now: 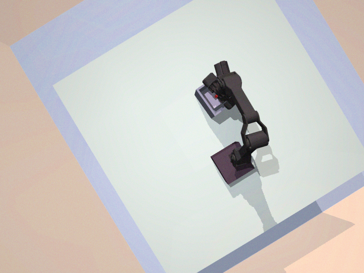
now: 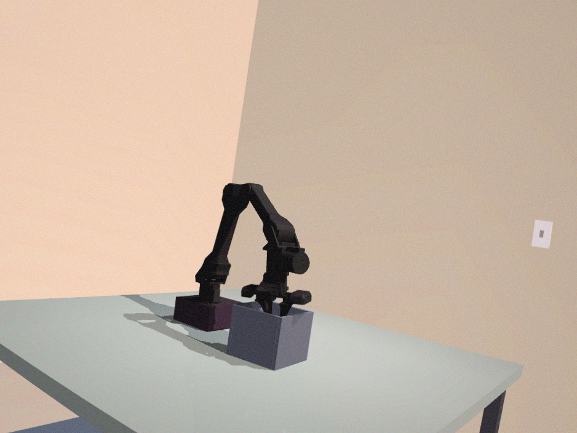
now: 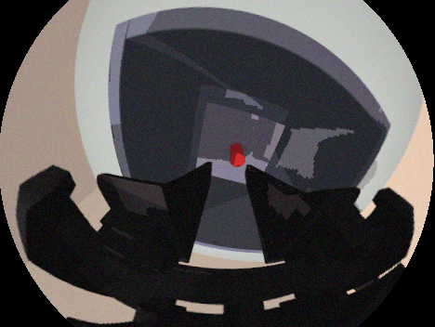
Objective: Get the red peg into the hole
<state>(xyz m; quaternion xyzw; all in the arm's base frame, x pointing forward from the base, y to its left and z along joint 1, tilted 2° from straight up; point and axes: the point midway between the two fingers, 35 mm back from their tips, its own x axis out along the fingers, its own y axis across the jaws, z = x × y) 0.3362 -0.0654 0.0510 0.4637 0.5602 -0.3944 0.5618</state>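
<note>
The red peg (image 1: 216,95) (image 3: 237,157) is down inside the open grey-purple box (image 1: 205,102) (image 2: 253,337) (image 3: 114,84). It stands roughly upright at the pale plate (image 1: 212,101) (image 3: 228,125) on the bottom, its round top showing in the wrist view. The hole is hidden, and how deep the peg sits in it cannot be told. My gripper (image 2: 275,313) (image 3: 229,167) is open, with nothing between its fingers. Its fingertips are just inside the box mouth, above the peg. The box wall hides the peg in the exterior view.
The box stands on the pale table (image 1: 117,117) (image 2: 396,363), its walls rising around my fingertips. The dark purple base block (image 1: 226,164) (image 2: 200,312) of the arm is near the box. The arm arches over from that block.
</note>
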